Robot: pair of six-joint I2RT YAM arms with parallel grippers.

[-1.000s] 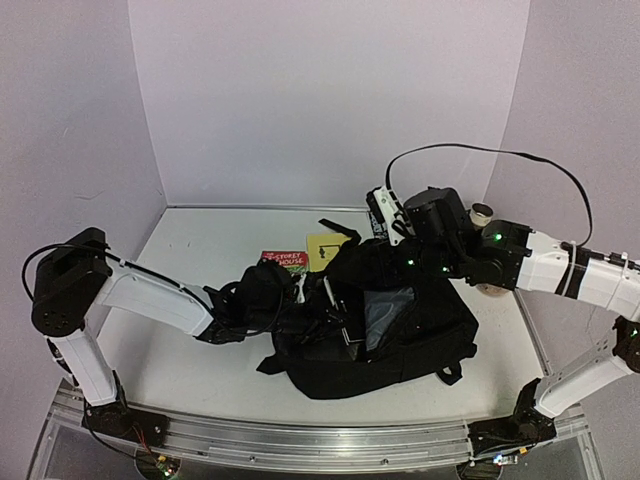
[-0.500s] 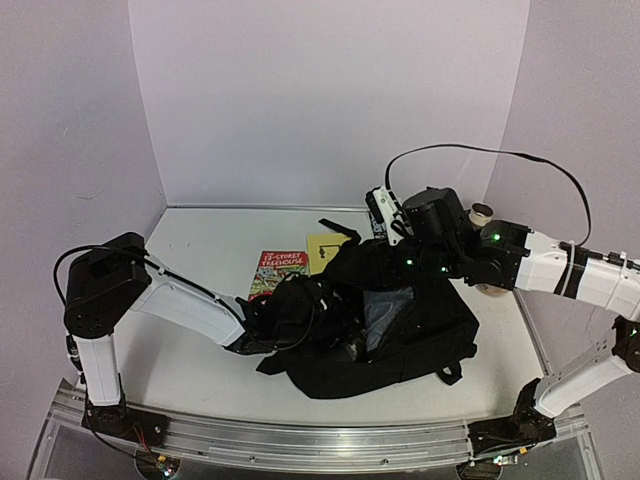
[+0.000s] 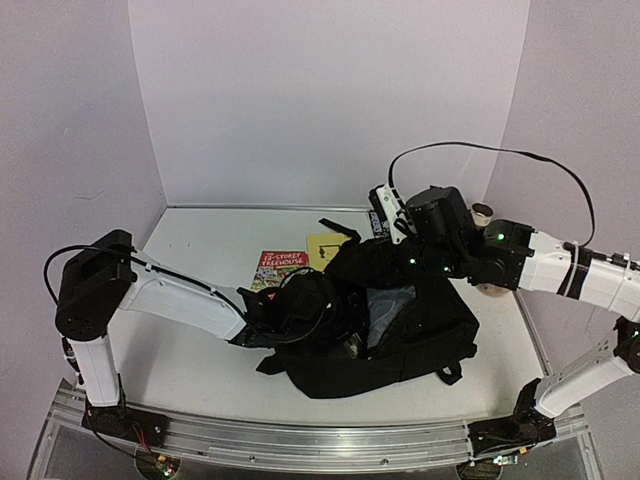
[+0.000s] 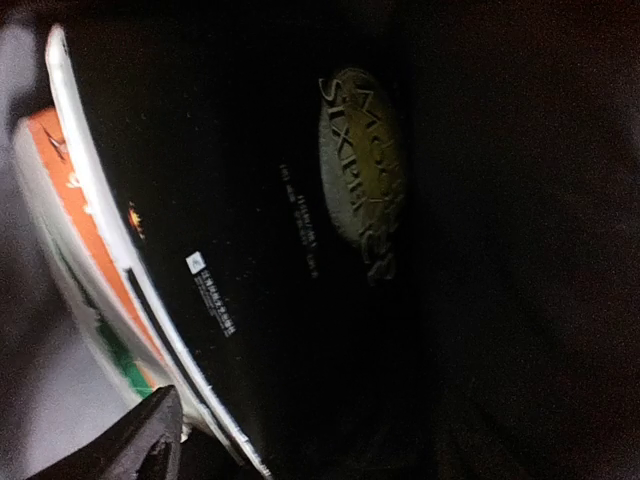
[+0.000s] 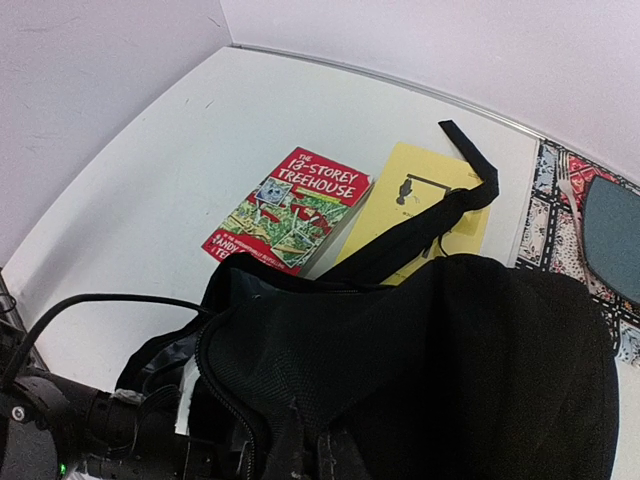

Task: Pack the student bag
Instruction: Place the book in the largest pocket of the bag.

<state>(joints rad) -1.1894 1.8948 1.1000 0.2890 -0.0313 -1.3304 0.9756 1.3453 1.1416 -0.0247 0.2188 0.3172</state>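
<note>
Black student bag point(image 3: 420, 340), left hand point(image 3: 325, 308) reaching inside, spread, right hand point(image 5: 308, 448) pinching its raised rim

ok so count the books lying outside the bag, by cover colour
red book: 1
yellow book: 1
total: 2 outside the student bag
</note>
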